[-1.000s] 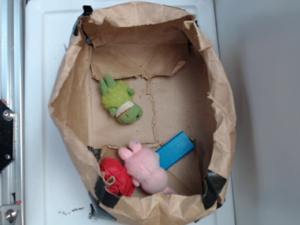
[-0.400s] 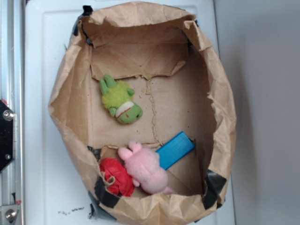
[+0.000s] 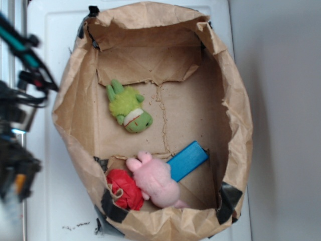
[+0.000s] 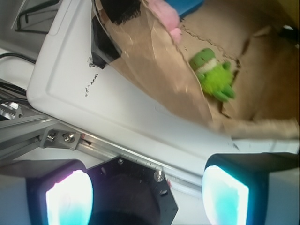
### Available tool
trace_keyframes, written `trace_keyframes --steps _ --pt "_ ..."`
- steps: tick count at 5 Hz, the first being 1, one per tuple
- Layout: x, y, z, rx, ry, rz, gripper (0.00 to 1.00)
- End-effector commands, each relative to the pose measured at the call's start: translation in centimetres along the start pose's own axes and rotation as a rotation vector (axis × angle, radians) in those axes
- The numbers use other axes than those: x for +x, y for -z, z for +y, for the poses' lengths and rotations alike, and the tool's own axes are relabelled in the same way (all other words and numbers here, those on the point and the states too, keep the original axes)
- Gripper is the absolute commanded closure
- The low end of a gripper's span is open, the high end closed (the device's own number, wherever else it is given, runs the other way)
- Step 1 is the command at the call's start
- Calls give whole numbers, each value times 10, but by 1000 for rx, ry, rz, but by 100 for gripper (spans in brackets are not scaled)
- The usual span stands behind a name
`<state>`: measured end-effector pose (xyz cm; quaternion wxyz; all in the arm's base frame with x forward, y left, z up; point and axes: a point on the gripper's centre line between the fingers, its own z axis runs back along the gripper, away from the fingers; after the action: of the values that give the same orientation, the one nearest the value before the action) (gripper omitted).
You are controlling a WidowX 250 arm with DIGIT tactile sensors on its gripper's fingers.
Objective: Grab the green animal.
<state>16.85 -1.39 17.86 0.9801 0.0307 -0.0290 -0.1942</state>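
The green animal (image 3: 129, 107), a fuzzy lime-green plush with a darker head, lies on the floor of an open brown paper bag (image 3: 235, 110), in its upper left part. It also shows in the wrist view (image 4: 213, 75), beyond the bag's wall. My gripper (image 3: 31, 65) is blurred at the left edge of the exterior view, outside the bag and to the left of the toy. In the wrist view my gripper (image 4: 147, 197) is open, with its two fingers wide apart and nothing between them, above the metal rail and a black bracket.
In the bag's near end lie a pink plush pig (image 3: 155, 181), a blue block (image 3: 186, 160) and a red crumpled thing (image 3: 124, 188). The bag stands on a white tray (image 3: 45, 201). An aluminium rail (image 4: 56, 136) runs along the tray's left side.
My arm and gripper have come into the exterior view at the left edge, where only the rail and bracket showed before. The toys and bag have not moved.
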Motion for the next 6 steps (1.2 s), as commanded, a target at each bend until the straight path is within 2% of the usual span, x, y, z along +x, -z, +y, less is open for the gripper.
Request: trace_keyframes --steps 1,2,4,5,6 --pt "36 -6 40 -31 10 -27 0" --pt "47 2 60 -33 43 -41 0" --pt "57 23 85 -65 105 -62 0" --pt "59 52 87 -58 190 -57 0" --pt "65 74 103 -49 180 -35 0"
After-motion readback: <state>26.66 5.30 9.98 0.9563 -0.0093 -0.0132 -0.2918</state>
